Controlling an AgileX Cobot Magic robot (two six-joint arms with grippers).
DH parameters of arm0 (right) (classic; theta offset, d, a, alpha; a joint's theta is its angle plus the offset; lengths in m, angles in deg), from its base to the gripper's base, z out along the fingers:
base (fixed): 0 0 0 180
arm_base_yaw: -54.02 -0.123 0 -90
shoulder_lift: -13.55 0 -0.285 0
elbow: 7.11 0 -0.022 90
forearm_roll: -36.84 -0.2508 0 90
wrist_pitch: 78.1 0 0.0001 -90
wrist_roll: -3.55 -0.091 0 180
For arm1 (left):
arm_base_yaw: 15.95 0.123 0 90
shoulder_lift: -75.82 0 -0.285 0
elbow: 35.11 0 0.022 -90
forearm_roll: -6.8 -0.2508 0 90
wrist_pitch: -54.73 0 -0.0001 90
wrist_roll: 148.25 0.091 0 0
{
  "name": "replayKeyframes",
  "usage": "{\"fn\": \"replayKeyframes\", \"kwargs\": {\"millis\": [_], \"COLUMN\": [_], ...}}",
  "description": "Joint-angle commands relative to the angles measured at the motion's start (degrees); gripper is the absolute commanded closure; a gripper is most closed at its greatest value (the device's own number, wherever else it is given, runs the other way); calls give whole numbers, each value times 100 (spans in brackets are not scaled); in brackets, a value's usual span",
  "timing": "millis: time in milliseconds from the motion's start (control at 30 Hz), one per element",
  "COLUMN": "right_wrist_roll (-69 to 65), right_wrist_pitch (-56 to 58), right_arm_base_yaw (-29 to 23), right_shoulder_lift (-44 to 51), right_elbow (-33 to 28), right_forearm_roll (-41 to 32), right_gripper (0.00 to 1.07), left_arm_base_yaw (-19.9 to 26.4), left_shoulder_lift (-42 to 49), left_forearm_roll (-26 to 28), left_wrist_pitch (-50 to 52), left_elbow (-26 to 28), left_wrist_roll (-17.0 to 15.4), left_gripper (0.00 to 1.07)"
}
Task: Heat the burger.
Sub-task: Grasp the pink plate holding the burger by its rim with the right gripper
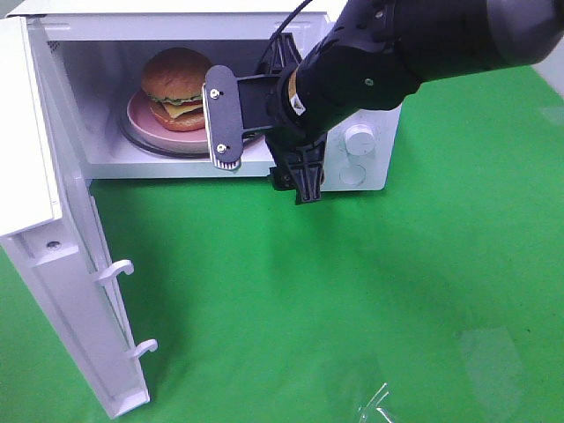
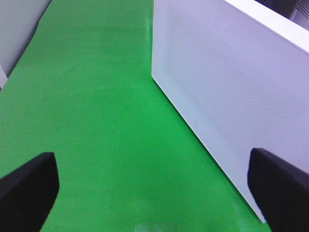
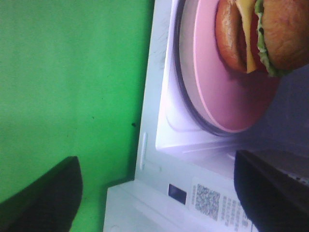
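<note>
on the green worktop (image 1: 352, 291) the microwave (image 1: 374, 172) stands at the far edge, its door (image 1: 66, 291) swung wide at the left. inside, on the plate (image 1: 141, 119), sits the burger (image 1: 176, 84), just beyond the right fingers (image 3: 43, 198), which are apart and empty. the left fingers (image 2: 26, 188), also apart, are near the door and probably better placed to shut it.
</note>
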Motion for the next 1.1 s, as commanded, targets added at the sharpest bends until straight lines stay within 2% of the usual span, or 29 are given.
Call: {"fn": "replayKeyframes", "kwargs": {"millis": [33, 867, 1100], "right_wrist_roll": [-46, 149, 539], "right_wrist_pitch": [-178, -258, 57], "right_arm_base_yaw": [-29, 11, 11], "right_shoulder_lift": [-195, -1931, -2601], "right_elbow": [206, 2074, 2899], "right_forearm_roll": [69, -160, -814], "right_gripper": [26, 30, 31], "left_arm_base_yaw": [17, 17, 17], "left_shoulder_lift": [52, 52, 52], "left_forearm_roll": [29, 29, 29], "left_wrist_pitch": [6, 6, 6], "left_elbow": [-17, -17, -17], "left_wrist_roll": [-17, -17, -17], "left_gripper": [8, 8, 8]}}
